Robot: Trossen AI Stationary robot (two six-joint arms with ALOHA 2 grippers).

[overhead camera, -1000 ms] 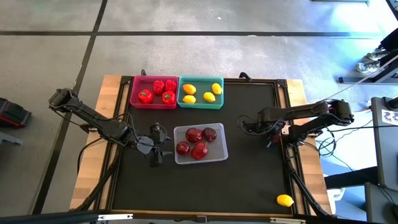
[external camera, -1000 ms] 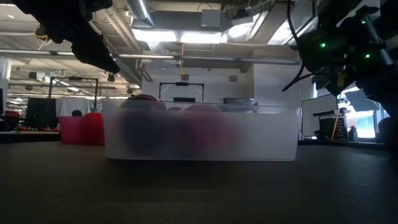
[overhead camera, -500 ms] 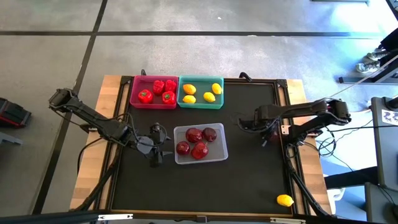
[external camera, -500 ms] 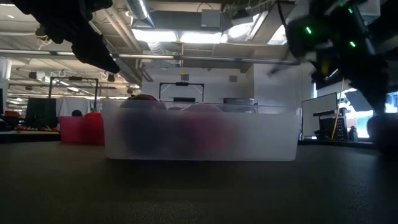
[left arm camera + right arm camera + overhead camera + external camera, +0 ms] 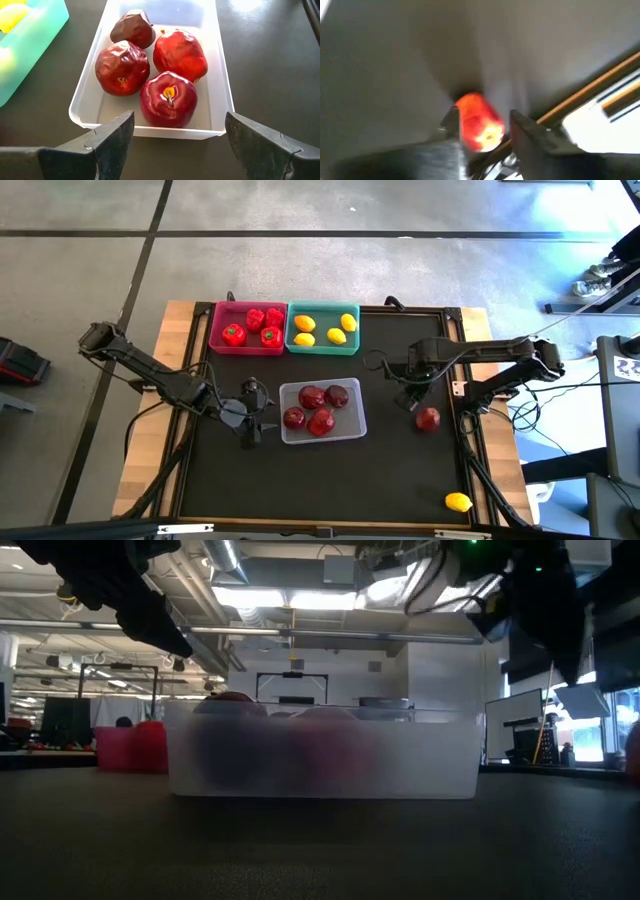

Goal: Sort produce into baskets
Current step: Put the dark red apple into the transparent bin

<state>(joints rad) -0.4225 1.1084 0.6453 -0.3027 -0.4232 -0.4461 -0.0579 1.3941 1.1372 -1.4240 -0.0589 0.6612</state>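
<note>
A dark red apple (image 5: 428, 419) lies on the black mat to the right of the grey-white tray (image 5: 355, 427). My right gripper (image 5: 408, 398) hangs just left of it and a little farther back, open. In the blurred right wrist view the apple (image 5: 477, 122) shows between the fingers of my right gripper (image 5: 485, 127). My left gripper (image 5: 252, 412) waits open and empty at the tray's left end. Its wrist view shows my left gripper (image 5: 179, 137) before the tray (image 5: 150, 131), which holds several apples. A lemon (image 5: 458, 502) lies at the near right corner.
The pink tray (image 5: 215, 330) with red peppers and the teal tray (image 5: 322, 350) with lemons stand side by side at the far edge. The table's wooden border runs along the right, close to the loose apple. Bare mat lies in front of the grey-white tray.
My right gripper has moved to the left, and the arm has shifted toward the far edge. The red apple, not seen under the arm before, now shows on the mat beside the gripper.
</note>
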